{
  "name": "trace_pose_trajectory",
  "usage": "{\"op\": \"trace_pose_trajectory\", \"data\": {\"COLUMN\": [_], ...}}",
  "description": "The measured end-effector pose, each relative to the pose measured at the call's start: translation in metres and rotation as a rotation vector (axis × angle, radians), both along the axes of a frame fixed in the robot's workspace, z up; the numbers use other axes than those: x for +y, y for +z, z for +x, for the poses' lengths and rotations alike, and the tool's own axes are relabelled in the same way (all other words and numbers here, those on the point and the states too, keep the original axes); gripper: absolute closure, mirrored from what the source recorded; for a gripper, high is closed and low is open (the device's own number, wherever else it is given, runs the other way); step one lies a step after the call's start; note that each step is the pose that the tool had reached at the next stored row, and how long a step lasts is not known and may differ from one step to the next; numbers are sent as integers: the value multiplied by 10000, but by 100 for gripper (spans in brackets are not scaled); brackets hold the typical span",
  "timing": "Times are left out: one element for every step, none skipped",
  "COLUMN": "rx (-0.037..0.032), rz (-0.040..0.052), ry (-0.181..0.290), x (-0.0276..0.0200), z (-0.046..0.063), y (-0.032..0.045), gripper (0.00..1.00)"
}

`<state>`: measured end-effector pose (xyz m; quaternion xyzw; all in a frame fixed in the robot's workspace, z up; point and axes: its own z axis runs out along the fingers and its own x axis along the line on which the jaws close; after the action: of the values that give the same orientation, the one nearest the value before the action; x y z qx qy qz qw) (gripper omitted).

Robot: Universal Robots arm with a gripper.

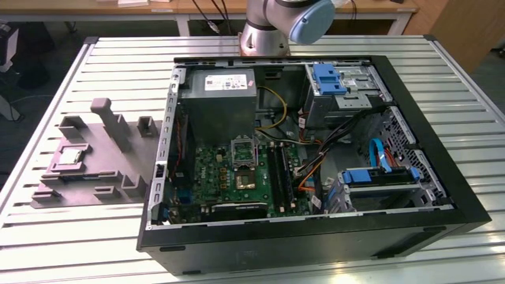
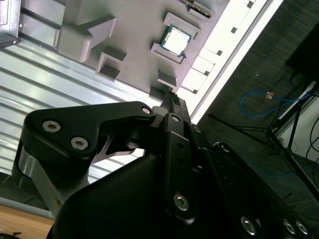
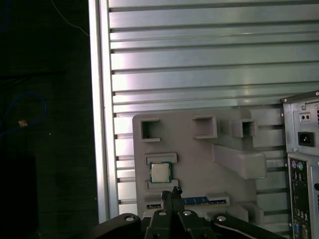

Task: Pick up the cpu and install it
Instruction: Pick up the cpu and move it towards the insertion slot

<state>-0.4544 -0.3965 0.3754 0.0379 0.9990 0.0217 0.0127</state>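
One cpu [image 1: 70,155] lies flat, pale metal face up, in a square recess of the one grey plastic plate [image 1: 88,180]. The plate rests on the slatted metal worktop [image 1: 79,236], near the worktop edge at the exterior view's left. In both wrist views the cpu [image 3: 160,173] [image 2: 177,40] sits between two low raised blocks of the plate.

The one gripper [image 3: 172,191] [image 2: 172,98] hangs above the plate with its two black fingers pressed together and nothing between them. Its tip is well higher than the cpu and clear of it.

One open computer case [image 1: 316,245] takes up the middle of the worktop, just beside the plate. Inside it are one green circuit board [image 1: 225,177] and two blue plastic parts [image 1: 329,78] [image 1: 367,176]. The arm's base [image 1: 268,29] stands at the far edge.
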Motion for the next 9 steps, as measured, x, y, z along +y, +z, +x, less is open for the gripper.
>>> {"op": "trace_pose_trajectory", "data": {"rx": [0, 0, 0, 0, 0, 0, -1, -1, -1], "rz": [0, 0, 0, 0, 0, 0, 0, 0, 0], "ry": [0, 0, 0, 1, 0, 1, 1, 0, 0], "x": [0, 0, 0, 0, 0, 0, 0, 0, 0], "z": [0, 0, 0, 0, -1, -1, -1, -1, -1], "y": [0, 0, 0, 0, 0, 0, -1, -1, 0], "gripper": [89, 84, 84, 77, 77, 71, 65, 65, 59]}}
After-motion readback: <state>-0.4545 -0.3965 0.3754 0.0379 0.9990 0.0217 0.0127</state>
